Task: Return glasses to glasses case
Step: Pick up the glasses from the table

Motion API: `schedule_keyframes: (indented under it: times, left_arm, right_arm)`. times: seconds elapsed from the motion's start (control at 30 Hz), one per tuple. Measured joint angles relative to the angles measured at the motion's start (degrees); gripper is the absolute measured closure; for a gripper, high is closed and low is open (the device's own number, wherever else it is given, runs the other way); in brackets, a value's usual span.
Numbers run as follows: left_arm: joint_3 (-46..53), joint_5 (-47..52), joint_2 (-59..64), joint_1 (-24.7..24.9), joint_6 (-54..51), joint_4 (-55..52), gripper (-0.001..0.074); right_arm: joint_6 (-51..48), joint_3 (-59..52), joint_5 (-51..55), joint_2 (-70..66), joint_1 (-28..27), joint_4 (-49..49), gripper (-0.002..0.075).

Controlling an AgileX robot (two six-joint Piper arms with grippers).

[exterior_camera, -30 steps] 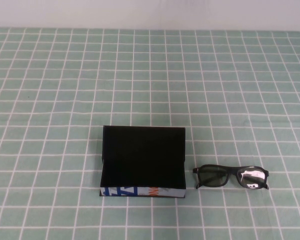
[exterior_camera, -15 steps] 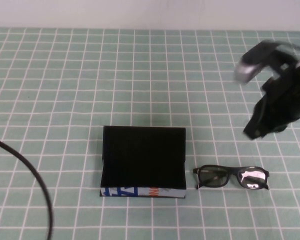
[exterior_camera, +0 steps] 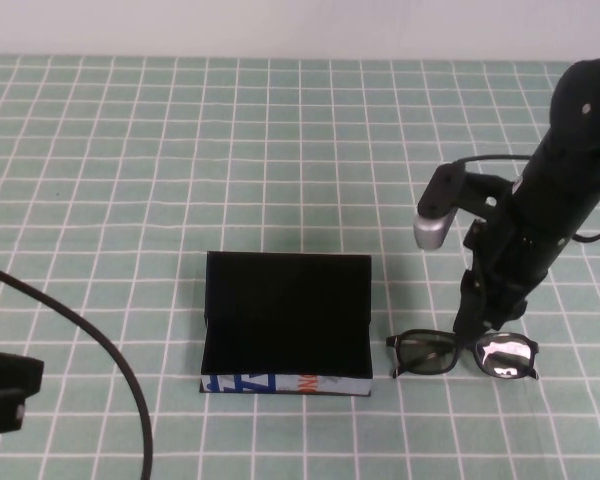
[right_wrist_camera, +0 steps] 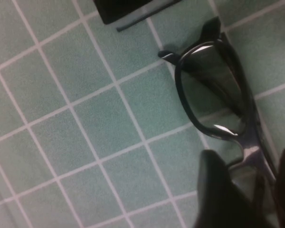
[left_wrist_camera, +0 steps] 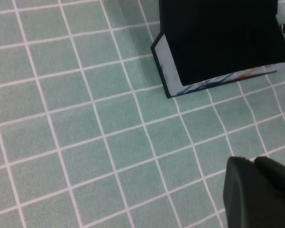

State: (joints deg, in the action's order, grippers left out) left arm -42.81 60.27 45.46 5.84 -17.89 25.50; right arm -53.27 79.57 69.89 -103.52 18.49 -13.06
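On the green checked table [exterior_camera: 130,180] the glasses case [exterior_camera: 285,320] lay shut, glasses [exterior_camera: 462,354] just right; my right gripper [right_wrist_camera: 247,190] hung apart over the bridge, pickup next, left gripper [left_wrist_camera: 256,192] high, together, well left of the case.

High view looks down over the whole table; both wrist views sit close, sharing the glasses case [exterior_camera: 285,325].

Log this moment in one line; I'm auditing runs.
right gripper: open, over glasses | left gripper: well left of case | glasses outside case
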Motion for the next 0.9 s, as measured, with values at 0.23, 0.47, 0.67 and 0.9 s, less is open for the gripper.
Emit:
schedule_keyframes:
  times: [0.23,0.47,0.67,0.9]
  left_arm:
    - [0.0,0.0,0.0,0.0,-0.1,0.2,0.0737]
    - [0.0,0.0,0.0,0.0,-0.1,0.2,0.0737]
    - [0.0,0.0,0.8,0.6,-0.1,0.3,0.0737]
    - [0.0,0.0,1.7,1.0,-0.1,0.4,0.0737]
  right_arm:
    - [0.0,0.4,-0.2,-3.3,0.1,0.1,0.0438]
    - [-1.2,0.6,-2.3,-5.6,0.1,0.3,0.0438]
    - [-1.7,0.6,-3.7,-7.0,0.1,0.4,0.0439]
    - [-1.7,0.6,-3.7,-8.9,0.1,0.4,0.0475]
